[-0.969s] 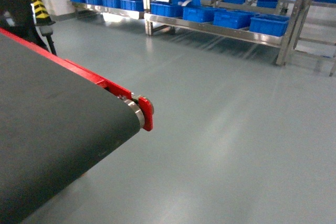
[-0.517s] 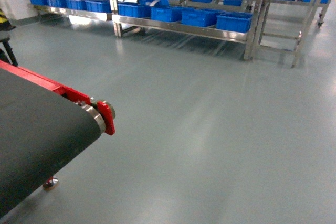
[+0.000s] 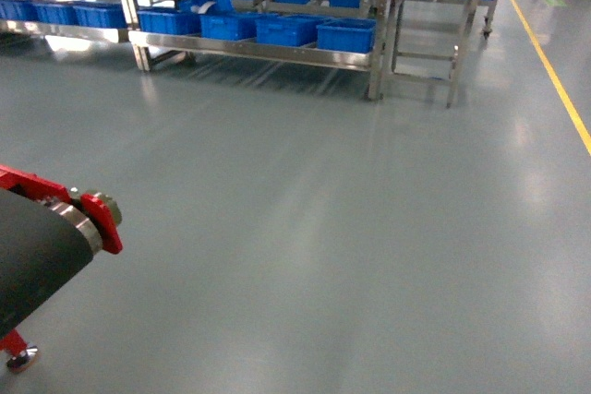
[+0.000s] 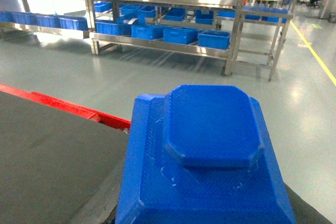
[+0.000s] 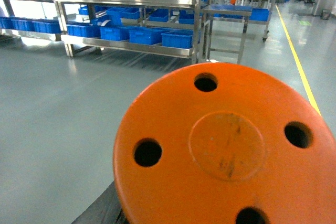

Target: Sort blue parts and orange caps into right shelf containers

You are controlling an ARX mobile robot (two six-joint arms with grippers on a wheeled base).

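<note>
Here, one blue part (image 4: 210,156), one orange cap (image 5: 226,150), several blue bins (image 3: 346,34).

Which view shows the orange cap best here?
The right wrist view: the orange cap fills the foreground, its round face and holes clear. The head view and left wrist view show none of it.

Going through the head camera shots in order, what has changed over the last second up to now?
The view swung right: the conveyor belt slid toward the left edge until only its red-capped end shows, the shelves with blue bins shifted left, and a yellow floor line came into sight on the right. The floor between belt and shelves stayed bare. In the wrist views, a blue part and an orange cap fill the foreground.
</note>
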